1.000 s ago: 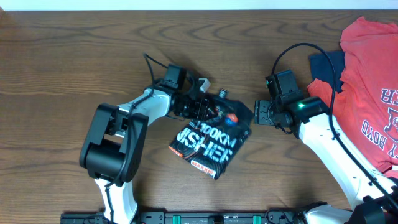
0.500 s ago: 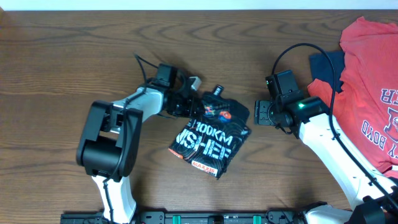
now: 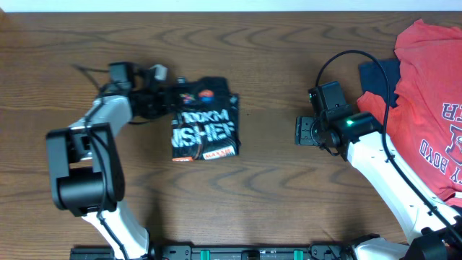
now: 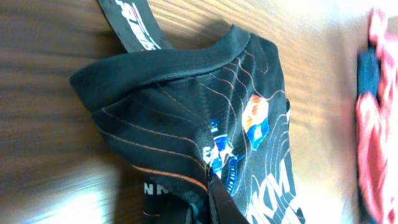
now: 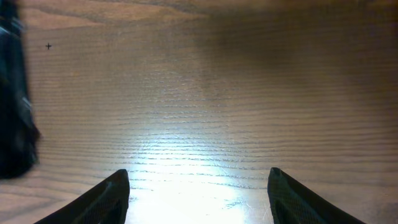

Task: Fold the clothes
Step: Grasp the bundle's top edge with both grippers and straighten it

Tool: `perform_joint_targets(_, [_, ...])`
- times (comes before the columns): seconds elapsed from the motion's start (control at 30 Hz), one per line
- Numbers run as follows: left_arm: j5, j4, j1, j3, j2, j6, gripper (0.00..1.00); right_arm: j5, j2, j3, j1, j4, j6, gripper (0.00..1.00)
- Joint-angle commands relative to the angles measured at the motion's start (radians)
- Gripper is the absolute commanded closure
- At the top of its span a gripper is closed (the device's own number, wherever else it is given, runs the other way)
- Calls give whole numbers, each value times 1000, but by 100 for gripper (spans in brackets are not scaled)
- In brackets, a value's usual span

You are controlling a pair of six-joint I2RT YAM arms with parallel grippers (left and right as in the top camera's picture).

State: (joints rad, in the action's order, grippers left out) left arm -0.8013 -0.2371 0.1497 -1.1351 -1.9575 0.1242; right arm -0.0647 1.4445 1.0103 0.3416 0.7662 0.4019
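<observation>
The black sporty shirt (image 3: 204, 121) lies folded into a small packet left of the table's middle, with white lettering and colourful logos facing up. My left gripper (image 3: 166, 103) is shut on the packet's upper left edge. In the left wrist view the shirt (image 4: 186, 112) fills the middle of the frame and one dark finger (image 4: 219, 200) presses on the cloth at the bottom. My right gripper (image 3: 302, 132) is open and empty over bare wood, well right of the shirt. In the right wrist view its fingertips (image 5: 107, 199) stand wide apart, and the shirt's edge (image 5: 12, 112) shows at the far left.
A red T-shirt with navy lettering (image 3: 433, 94) lies spread at the right edge, over a plain navy garment (image 3: 379, 76). Both show at the right edge of the left wrist view (image 4: 376, 124). The right arm's black cable (image 3: 339, 61) loops above the table.
My left gripper has dragged the folded black shirt to the left and a little back, turning it so that it lies squarer. The right arm has not moved.
</observation>
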Motion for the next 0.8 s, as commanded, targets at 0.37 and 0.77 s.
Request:
perform_joint_targets(0.37, [127,-39,-48,-10,17,60,28,261,-2,3,-3,-114,-160,28])
perform_joint_targets(0.77, [171,-79,-59,-10,17,60,27,478,284,320,19,-187,-310,27])
